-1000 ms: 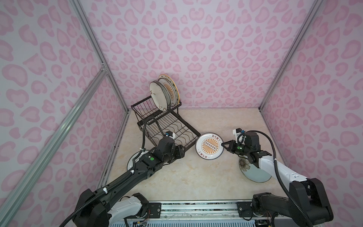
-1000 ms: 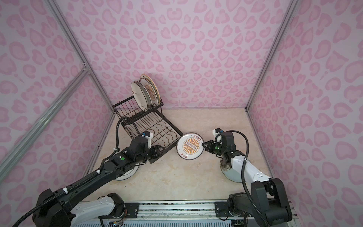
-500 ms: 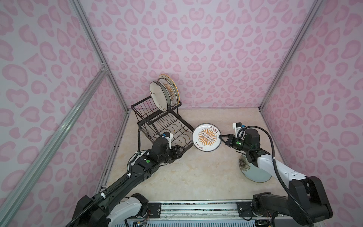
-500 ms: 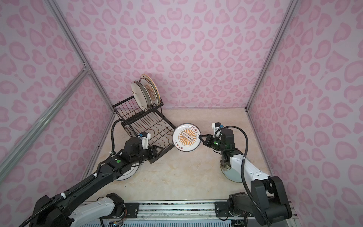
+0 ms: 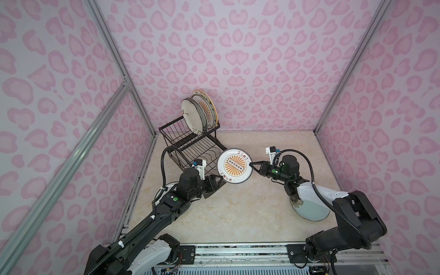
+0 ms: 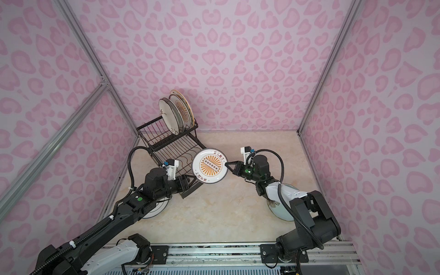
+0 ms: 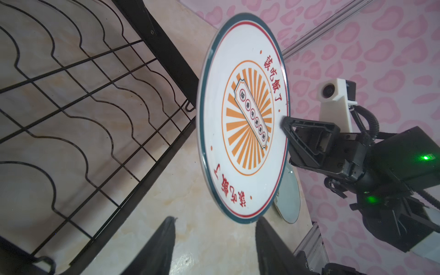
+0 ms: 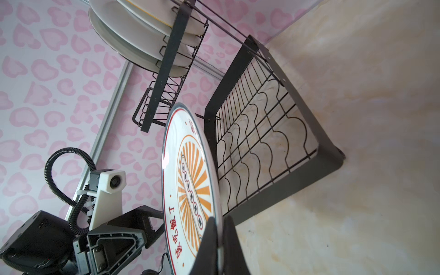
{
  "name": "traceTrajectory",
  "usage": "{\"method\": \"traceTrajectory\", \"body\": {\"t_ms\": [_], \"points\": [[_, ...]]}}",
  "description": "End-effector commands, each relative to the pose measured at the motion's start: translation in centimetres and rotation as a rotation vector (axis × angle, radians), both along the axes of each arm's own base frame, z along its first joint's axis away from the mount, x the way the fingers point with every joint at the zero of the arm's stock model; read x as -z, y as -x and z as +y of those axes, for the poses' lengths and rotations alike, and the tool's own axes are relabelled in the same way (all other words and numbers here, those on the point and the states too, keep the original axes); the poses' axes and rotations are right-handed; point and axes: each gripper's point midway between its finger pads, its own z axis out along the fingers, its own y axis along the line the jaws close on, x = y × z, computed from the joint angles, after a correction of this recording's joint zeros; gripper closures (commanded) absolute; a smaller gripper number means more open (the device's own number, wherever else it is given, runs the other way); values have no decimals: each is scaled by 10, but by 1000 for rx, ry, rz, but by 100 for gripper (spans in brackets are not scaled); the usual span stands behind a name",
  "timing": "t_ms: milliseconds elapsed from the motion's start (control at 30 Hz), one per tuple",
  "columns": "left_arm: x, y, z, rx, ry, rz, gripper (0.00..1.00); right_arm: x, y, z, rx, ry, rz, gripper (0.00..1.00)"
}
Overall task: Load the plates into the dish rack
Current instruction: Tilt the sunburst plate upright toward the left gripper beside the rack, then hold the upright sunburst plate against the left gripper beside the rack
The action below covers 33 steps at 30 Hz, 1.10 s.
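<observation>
A white plate (image 5: 234,166) (image 6: 209,166) with an orange sunburst and a dark rim hangs on edge in the air, just in front of the black wire dish rack (image 5: 190,142) (image 6: 166,145). My right gripper (image 5: 251,164) (image 8: 220,221) is shut on its rim. My left gripper (image 5: 216,182) (image 7: 215,217) is open at the plate's left edge, which sits by one fingertip (image 7: 260,220) without being clamped. Other plates (image 5: 194,116) (image 8: 133,35) stand on edge in the rack's upper tier. The lower wavy-wire tray (image 7: 95,95) (image 8: 262,142) holds nothing.
A pale blue-green plate (image 5: 312,207) (image 6: 283,209) with a floral mark lies on the table under my right arm. Another plate (image 5: 164,190) (image 6: 154,209) lies under my left arm. Pink patterned walls enclose the table, with the rack in the back left corner.
My right gripper has carried the sunburst plate up and to the left, toward the rack and my left gripper. The left gripper has stayed open in about the same place.
</observation>
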Motion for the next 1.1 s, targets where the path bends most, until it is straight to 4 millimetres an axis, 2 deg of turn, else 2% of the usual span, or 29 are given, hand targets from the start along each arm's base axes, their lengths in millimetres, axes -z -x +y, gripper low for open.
{"method": "traceTrajectory", "body": {"t_ms": [0, 333, 733, 1067], "points": [[-6, -4, 4, -23, 7, -29, 43, -22, -1, 10, -27, -52, -74, 100], [-11, -5, 16, -68, 3, -51, 47, -30, 8, 34, -99, -83, -95, 100], [-21, -4, 24, -94, 9, -87, 68, -30, 18, 55, -160, -105, -100, 100], [-22, -3, 28, -107, 0, -87, 76, -34, 23, 62, -192, -114, -112, 100]]}}
